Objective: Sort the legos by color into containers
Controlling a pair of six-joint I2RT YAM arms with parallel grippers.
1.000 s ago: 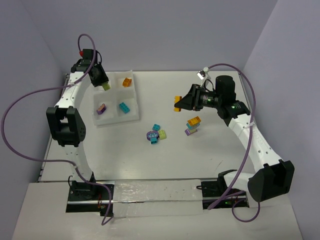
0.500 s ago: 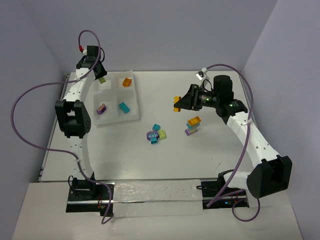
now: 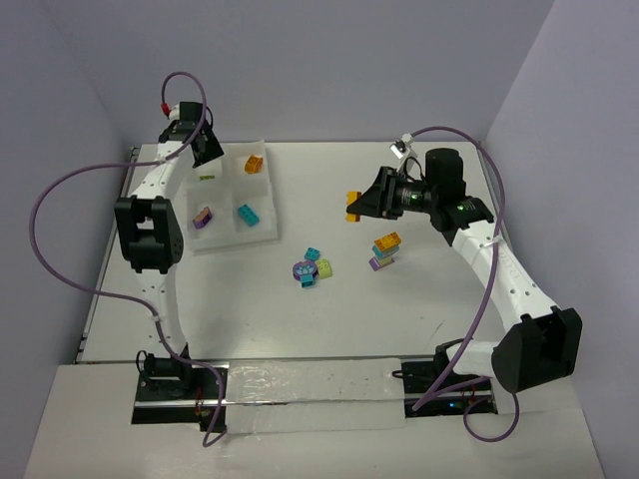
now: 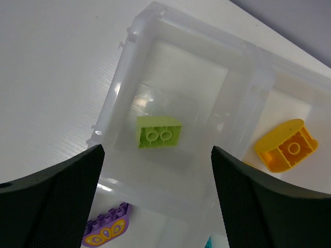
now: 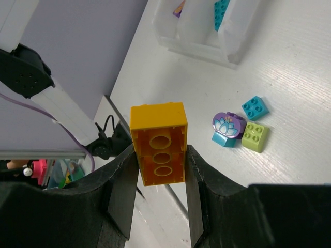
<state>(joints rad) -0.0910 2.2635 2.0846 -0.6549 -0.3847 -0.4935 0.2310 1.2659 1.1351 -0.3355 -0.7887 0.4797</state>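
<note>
Right claw (image 5: 159, 155) is clamped on the orange brick (image 5: 158, 139): carry it high to the tray (image 3: 234, 243) at 10 o'clock and drop it in the 1 o'clock bin beside the orange piece (image 4: 287, 145), once the left claw (image 4: 158, 155), spread above the lime brick (image 4: 159, 132), clears and comes over to take it.

Bare table (image 3: 310, 185) separates the tray (image 3: 236, 243) from the right pincer's (image 3: 355, 207) orange brick (image 5: 159, 143); a brick clump (image 3: 311, 268) lies nearer.

White table (image 3: 419, 309): tray (image 3: 235, 242) far left; brick clump (image 3: 312, 267), brick stack (image 3: 384, 249) mid-table.
</note>
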